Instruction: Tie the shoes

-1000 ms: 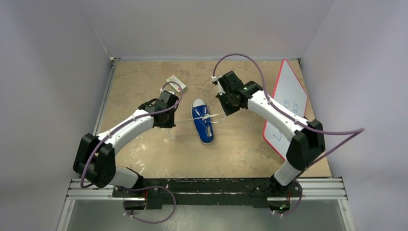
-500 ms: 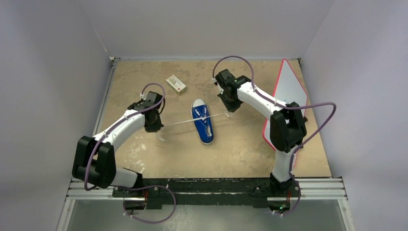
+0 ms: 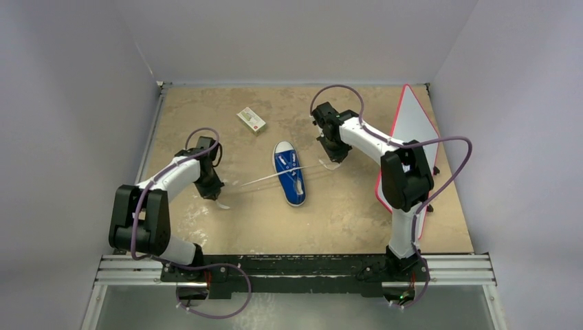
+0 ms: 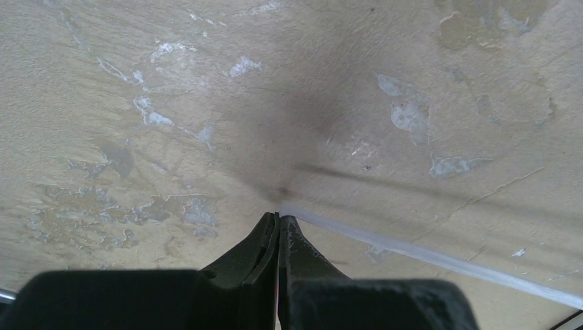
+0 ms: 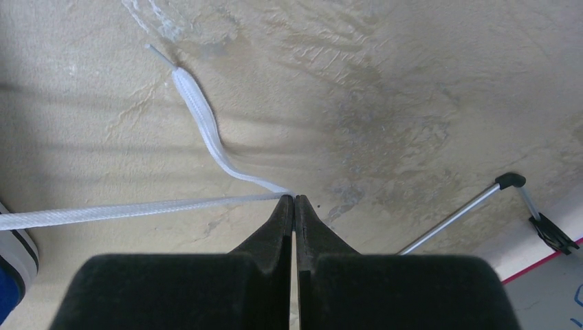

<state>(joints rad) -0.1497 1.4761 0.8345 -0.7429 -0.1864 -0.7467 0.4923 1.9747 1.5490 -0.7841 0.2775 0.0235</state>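
Left tool (image 4: 278, 218) and right tool (image 5: 294, 199) clamped on white laces (image 5: 103, 212), laces stretched sideways, small blue sneaker (image 3: 292, 187), white sole

Small box (image 3: 251, 119) w/ red edge on worn tan tabletop (image 3: 344, 220), red-rimmed whiteboard (image 3: 416, 115) leaning at rt side

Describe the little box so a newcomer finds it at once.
Start at the tan table and find the blue sneaker at its centre. The box lies beyond it, toward the far left corner. It is the only small white rectangle, red along one edge.
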